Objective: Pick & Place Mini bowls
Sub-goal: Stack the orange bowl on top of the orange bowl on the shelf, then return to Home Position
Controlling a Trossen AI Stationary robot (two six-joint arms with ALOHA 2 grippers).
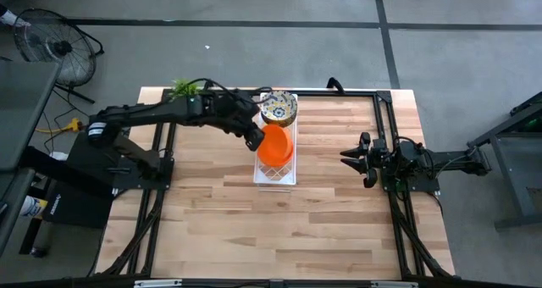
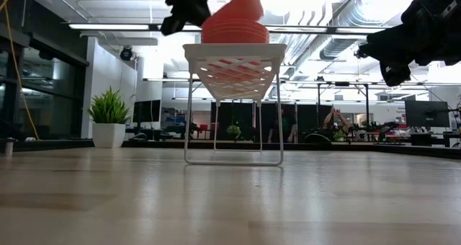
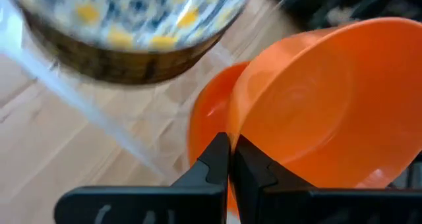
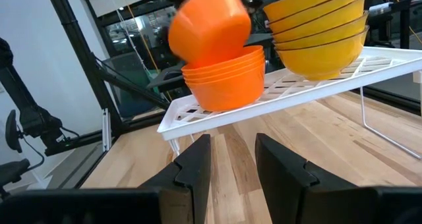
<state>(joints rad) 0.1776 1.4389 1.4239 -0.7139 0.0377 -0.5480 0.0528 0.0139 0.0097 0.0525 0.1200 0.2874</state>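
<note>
- The white wire rack (image 1: pixel 276 173) stands on the tabletop (image 1: pixel 279 229) near its middle and serves as the landmark here.
- On the rack's near part sits a stack of orange bowls (image 4: pixel 224 79), nested one inside another.
- Just above that stack, the left gripper (image 3: pixel 229 159) holds one more orange bowl (image 3: pixel 330 112), tilted on its edge; the fingers (image 3: pixel 211 165) are pinched tight on the bowl's rim.
- The tilted bowl hangs right over the orange stack, and whether it touches the top one is hard to tell.
- On the rack's far part sits a stack of patterned bowls (image 1: pixel 278 108), cream inside with blue and yellow flowers, yellow outside.
- To the rack's right, well apart from it, the right gripper (image 1: pixel 356 159) waits above the tabletop, pointing toward the rack; its fingers (image 4: pixel 191 168) stand partly spread with nothing between them.
- Beyond the rack, at the tabletop's far left part, stands a small green potted plant (image 1: pixel 183 88).
</note>
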